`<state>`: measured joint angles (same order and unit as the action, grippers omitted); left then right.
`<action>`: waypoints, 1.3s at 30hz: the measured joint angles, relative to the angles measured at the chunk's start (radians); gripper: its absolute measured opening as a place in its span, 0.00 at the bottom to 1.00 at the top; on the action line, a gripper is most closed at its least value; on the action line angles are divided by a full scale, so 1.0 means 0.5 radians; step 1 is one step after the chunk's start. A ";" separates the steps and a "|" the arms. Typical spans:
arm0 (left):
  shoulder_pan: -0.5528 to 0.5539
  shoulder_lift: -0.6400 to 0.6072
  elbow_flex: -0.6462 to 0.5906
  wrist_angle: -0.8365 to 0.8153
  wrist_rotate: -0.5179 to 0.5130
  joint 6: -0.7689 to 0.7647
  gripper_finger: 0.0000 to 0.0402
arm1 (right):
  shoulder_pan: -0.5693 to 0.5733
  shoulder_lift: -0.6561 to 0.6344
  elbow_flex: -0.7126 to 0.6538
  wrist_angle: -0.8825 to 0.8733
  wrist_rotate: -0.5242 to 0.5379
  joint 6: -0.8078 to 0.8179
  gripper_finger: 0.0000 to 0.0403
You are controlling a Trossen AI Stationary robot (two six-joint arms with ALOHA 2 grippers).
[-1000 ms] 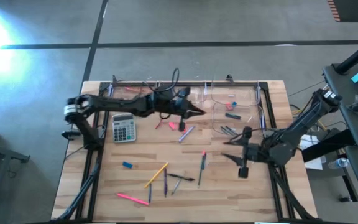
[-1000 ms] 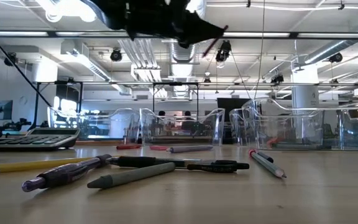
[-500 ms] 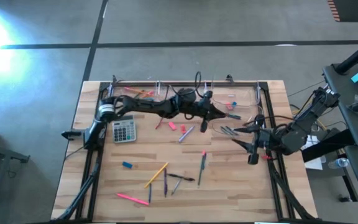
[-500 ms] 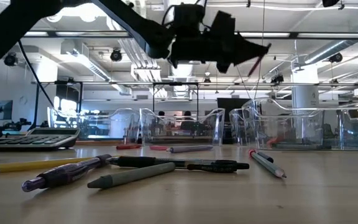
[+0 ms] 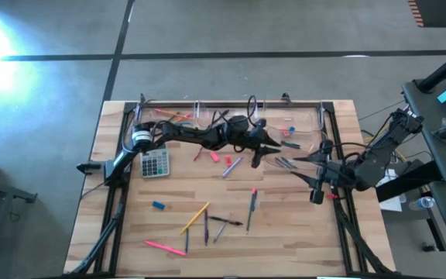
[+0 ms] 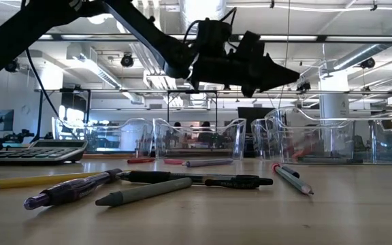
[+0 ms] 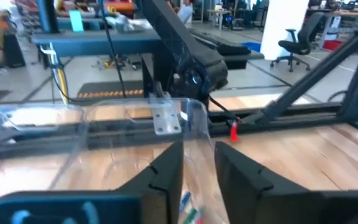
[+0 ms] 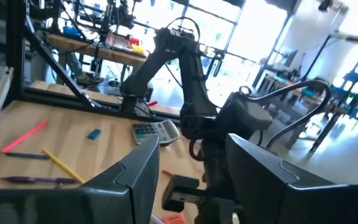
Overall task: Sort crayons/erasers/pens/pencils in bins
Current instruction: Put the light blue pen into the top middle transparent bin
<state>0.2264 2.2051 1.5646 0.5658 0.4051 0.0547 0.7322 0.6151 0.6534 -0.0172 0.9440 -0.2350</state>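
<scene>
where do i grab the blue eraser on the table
Come straight down on the blue eraser and close across its narrow width at the middle. It is a short block lying flat, with nothing close beside it, so its long sides are both free.

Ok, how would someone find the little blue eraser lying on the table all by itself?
Start at the grey calculator near the table's left edge in the high view. Go toward the table's near edge from it, and the blue eraser lies alone on bare wood. It is a short stubby blue block, while the things nearest it are long thin sticks, like the yellow pencil.
</scene>
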 joint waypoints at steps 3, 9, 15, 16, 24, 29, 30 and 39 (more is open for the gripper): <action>0.006 0.000 0.023 0.015 -0.050 0.005 0.26 | -0.007 0.001 0.018 -0.002 0.000 -0.094 0.44; 0.049 -0.102 -0.008 -0.049 -0.095 0.007 0.35 | -0.074 -0.023 0.025 -0.023 0.000 -0.171 0.44; 0.122 -0.431 -0.109 -0.273 -0.102 0.030 0.38 | -0.149 -0.088 0.025 -0.207 -0.026 -0.020 0.44; 0.127 -0.479 -0.135 -0.304 -0.106 0.054 0.39 | -0.163 -0.105 0.025 -0.256 -0.049 0.025 0.44; 0.134 -0.951 -0.617 -0.301 -0.290 0.122 0.39 | -0.223 -0.211 -0.004 -0.380 -0.269 0.206 0.44; 0.138 -1.224 -1.046 -0.167 -0.483 0.116 0.39 | -0.234 -0.209 -0.035 -0.390 -0.273 0.209 0.44; 0.139 -1.279 -1.129 -0.122 -0.515 0.114 0.39 | -0.244 -0.207 -0.036 -0.387 -0.273 0.208 0.44; 0.142 -1.542 -1.696 0.186 -0.705 0.075 0.39 | -0.477 -0.183 -0.043 -0.361 -0.370 0.241 0.44</action>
<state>0.2972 1.4343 0.7166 0.6589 0.0524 0.0920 0.4940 0.5237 0.6319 -0.1976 0.7588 -0.1145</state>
